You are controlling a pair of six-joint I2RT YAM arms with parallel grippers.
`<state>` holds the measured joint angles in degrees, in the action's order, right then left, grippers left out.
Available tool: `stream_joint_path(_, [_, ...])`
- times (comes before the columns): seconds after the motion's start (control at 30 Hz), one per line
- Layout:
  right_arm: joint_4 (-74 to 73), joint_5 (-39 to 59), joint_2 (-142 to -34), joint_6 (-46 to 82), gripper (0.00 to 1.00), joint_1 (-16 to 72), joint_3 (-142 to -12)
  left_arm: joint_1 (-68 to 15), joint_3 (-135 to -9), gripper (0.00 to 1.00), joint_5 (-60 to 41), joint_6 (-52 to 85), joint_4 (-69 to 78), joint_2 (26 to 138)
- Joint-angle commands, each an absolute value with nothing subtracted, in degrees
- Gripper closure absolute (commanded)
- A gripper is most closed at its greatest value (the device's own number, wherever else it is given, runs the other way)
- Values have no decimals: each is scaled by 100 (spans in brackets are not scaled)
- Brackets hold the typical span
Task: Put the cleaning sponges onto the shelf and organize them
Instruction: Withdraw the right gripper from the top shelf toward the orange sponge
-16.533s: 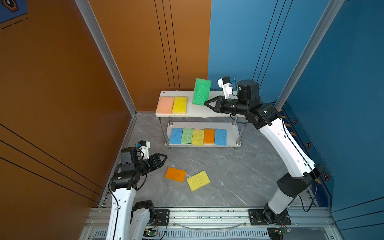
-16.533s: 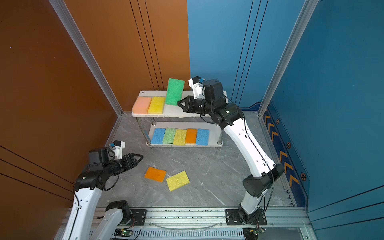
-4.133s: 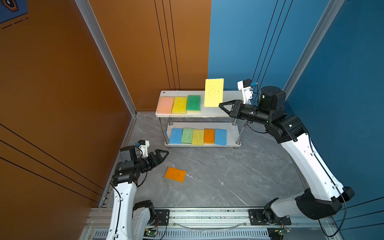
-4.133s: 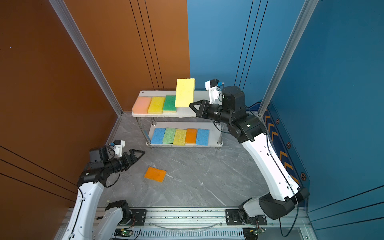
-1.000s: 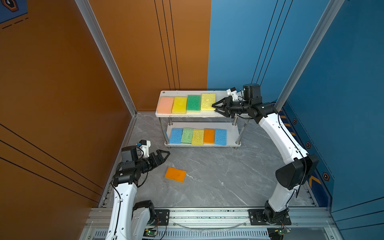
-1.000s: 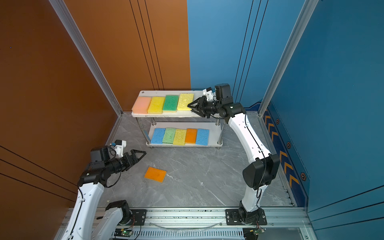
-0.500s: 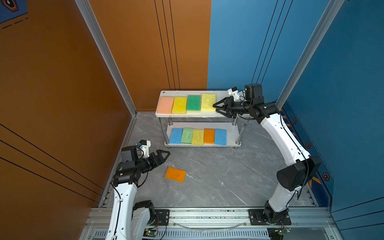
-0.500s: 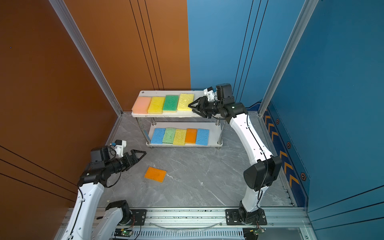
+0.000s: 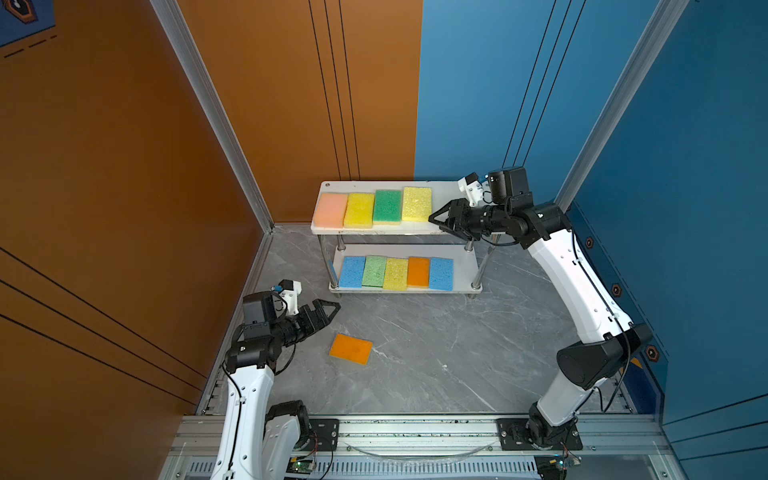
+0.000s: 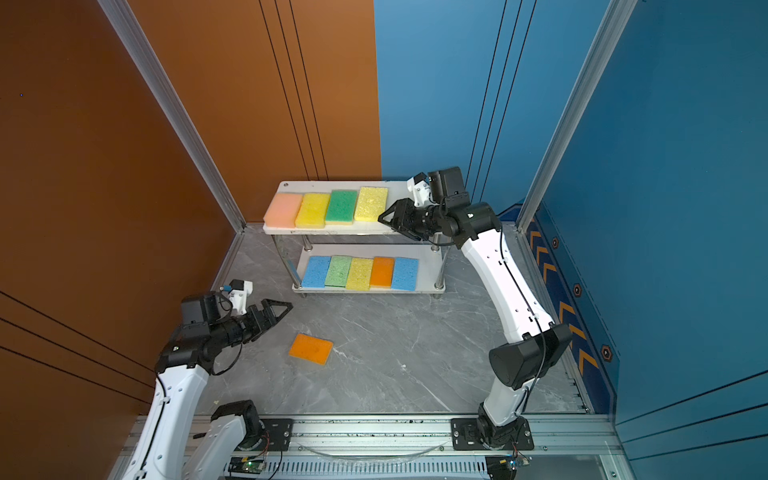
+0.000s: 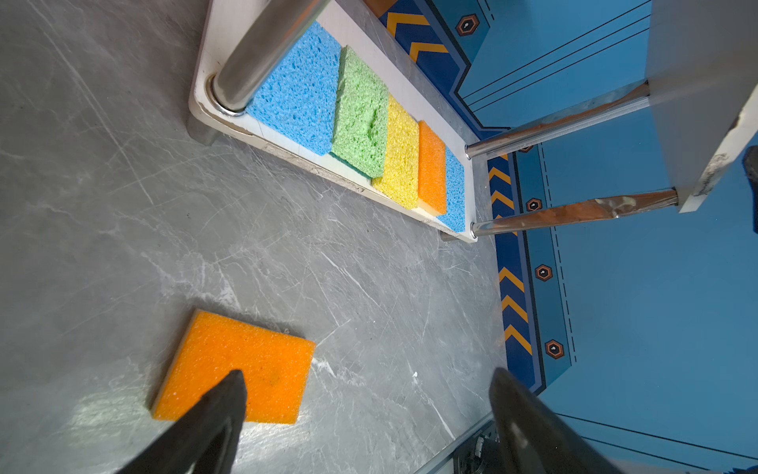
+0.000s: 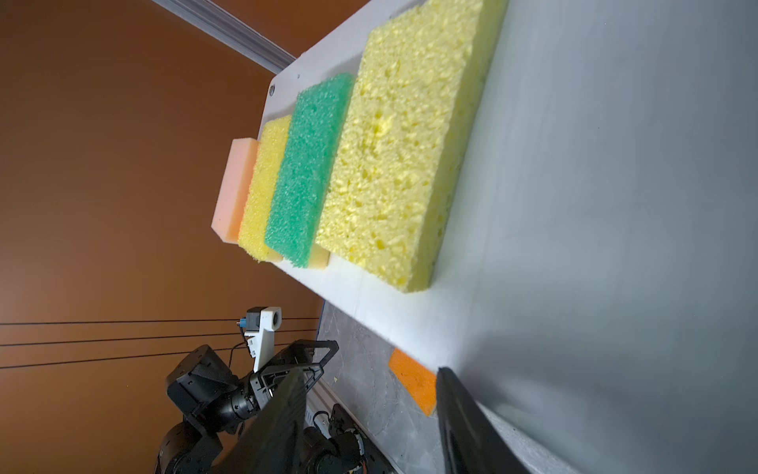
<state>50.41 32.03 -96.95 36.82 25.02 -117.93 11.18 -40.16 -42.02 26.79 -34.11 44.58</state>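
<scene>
Orange sponge (image 9: 351, 349) on grey floor (image 9: 457, 345), white shelf (image 9: 445, 191) carrying nine sponges (image 9: 387, 206)

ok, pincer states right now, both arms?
Left pincer: open, empty, near the orange sponge on the floor.
Right pincer: open, empty.

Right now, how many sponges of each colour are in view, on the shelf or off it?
Blue sponges: 2
Green sponges: 2
Yellow sponges: 3
Orange sponges: 2
Peach sponge: 1
Total: 10, with 9 on the shelf and 1 orange on the floor.
</scene>
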Motion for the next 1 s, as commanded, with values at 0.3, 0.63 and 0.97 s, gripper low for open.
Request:
stream_joint_path(0.3, [4865,1398,-7909,2561,37,3981,-9646,748,-3939,6,-3693,2893,-3625,4453])
stream_joint_path(0.63, [3756,1509,-6973,2947,36,4391,-7084,101,-3104,2,-2733,4739,-3751,3830])
stream_joint_path(0.97, [3086,1687,-6761,3269,35,4424,-6157,-417,-2245,2,-1658,6101,-3909,3225])
